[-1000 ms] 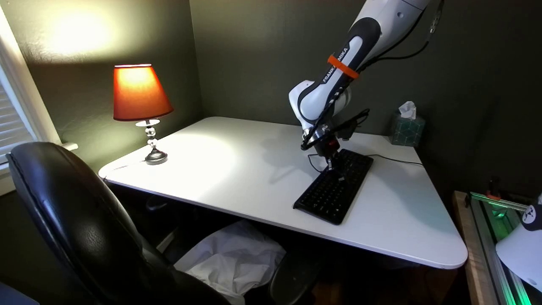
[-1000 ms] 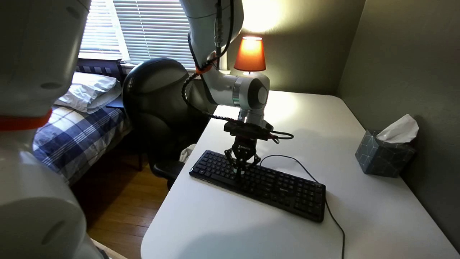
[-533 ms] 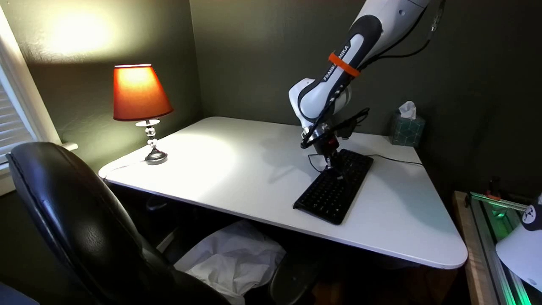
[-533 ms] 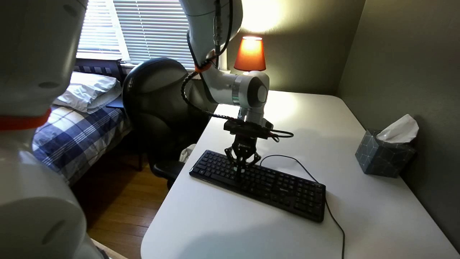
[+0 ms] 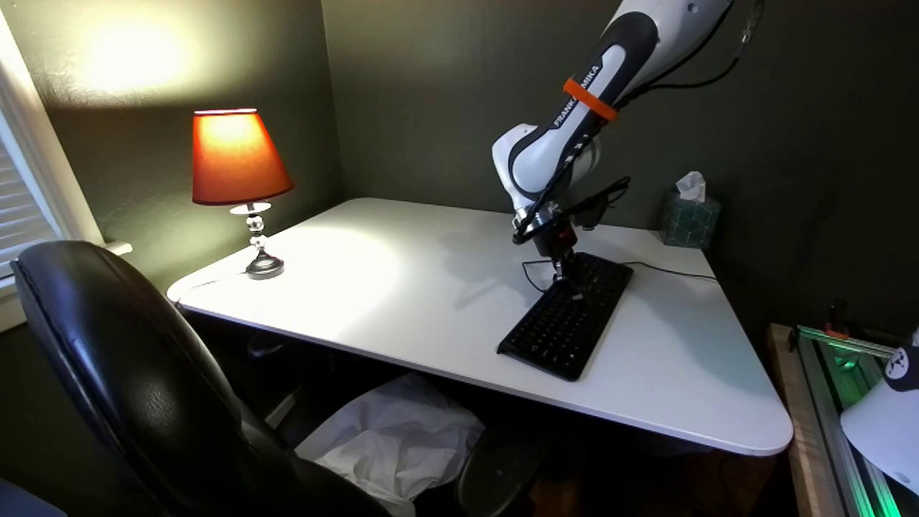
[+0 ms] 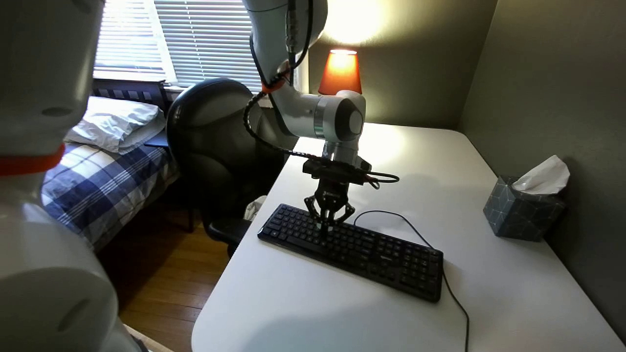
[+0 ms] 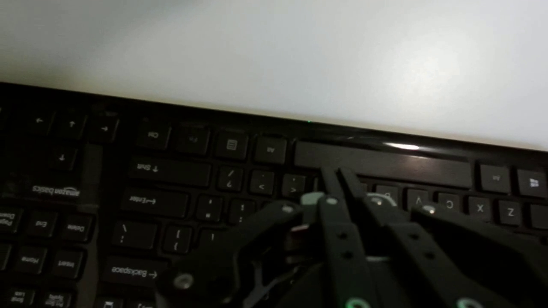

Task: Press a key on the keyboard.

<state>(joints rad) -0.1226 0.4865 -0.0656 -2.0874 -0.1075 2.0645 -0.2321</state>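
Observation:
The black keyboard (image 5: 549,341) lies flat on the white table, and shows also in an exterior view (image 6: 391,259) and in the wrist view (image 7: 156,201). Its thin cable (image 6: 455,296) runs off over the table. My gripper (image 6: 324,237) points down over the middle of the keyboard; it is also in an exterior view (image 5: 576,293). In the wrist view my gripper's fingers (image 7: 337,172) are close together with only a thin gap and nothing between them. Their tips overlap the edge of the space bar (image 7: 385,164). I cannot tell whether they touch it. The fingers hide several letter keys.
A tissue box (image 6: 523,210) stands near the wall at the table's (image 6: 303,303) side. A lit lamp with an orange shade (image 5: 237,161) stands at the far left edge. A black office chair (image 5: 129,373) stands against the table's front.
My arm and gripper have risen slightly above the keyboard over the last half second. The fingers have opened slightly, and the keyboard has not moved.

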